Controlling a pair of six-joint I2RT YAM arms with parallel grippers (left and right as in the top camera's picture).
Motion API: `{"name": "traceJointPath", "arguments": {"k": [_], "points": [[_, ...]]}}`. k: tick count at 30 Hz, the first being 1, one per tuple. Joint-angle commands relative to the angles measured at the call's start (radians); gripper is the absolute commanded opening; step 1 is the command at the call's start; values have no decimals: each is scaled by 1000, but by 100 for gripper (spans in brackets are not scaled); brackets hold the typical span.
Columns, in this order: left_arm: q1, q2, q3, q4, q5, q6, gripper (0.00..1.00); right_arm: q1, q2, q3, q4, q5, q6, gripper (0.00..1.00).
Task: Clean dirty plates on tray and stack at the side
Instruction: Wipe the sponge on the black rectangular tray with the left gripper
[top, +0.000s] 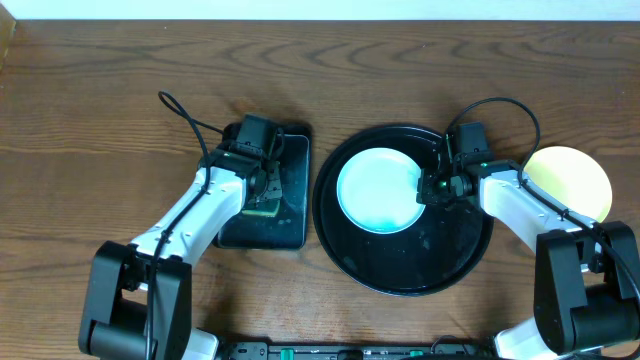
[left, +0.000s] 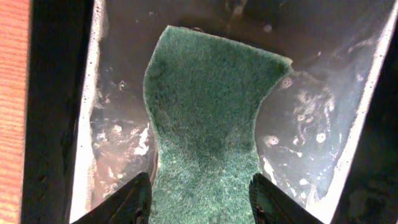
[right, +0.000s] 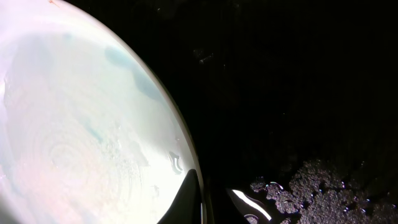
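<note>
A pale mint plate (top: 380, 190) lies in the round black tray (top: 450, 265), with faint teal smears and water on its face (right: 81, 124). My right gripper (top: 432, 188) is shut on this plate's right rim: in the right wrist view one finger (right: 189, 199) lies over the rim and the other sits below it on the wet tray (right: 298, 93). A pale yellow plate (top: 570, 180) rests on the table right of the tray. My left gripper (left: 200, 199) is open over the green sponge (left: 205, 112), a finger (left: 134, 199) on each side of it.
The sponge lies in a small rectangular black tray (top: 290, 215), wet with suds (left: 311, 130), left of the round tray. Wooden table (top: 100, 120) surrounds both. Both arms reach in from the near edge.
</note>
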Motion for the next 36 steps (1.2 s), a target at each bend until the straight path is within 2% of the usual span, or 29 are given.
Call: {"name": "traceJointPath", "arguments": {"k": [1, 7, 12, 24, 25, 26, 27, 28, 30, 32, 36], "points": [[2, 36, -25, 18, 14, -14, 52, 12, 18, -8, -15, 58, 5, 1], [2, 103, -25, 32, 14, -59, 45, 12, 18, -8, -15, 58, 5, 1], [2, 150, -25, 39, 13, -58, 9, 12, 18, -8, -15, 58, 5, 1], [2, 47, 17, 18, -1, -20, 7, 12, 18, -7, -16, 58, 5, 1], [2, 34, 19, 13, 0, -20, 8, 12, 18, -8, -15, 58, 5, 1], [2, 22, 19, 8, 5, -20, 14, 12, 18, -7, -15, 58, 5, 1], [2, 13, 19, 0, 14, -20, 29, 12, 18, -7, -15, 58, 5, 1], [2, 5, 19, -10, 19, -21, 41, 12, 18, -8, -15, 58, 5, 1], [2, 3, 18, -26, 21, -21, 53, 12, 18, -8, -15, 58, 5, 1], [2, 4, 15, -34, 21, -21, 57, 12, 18, -7, -15, 58, 5, 1], [2, 6, 7, -38, 22, -21, 58, 12, 18, -8, -15, 58, 5, 1]]}}
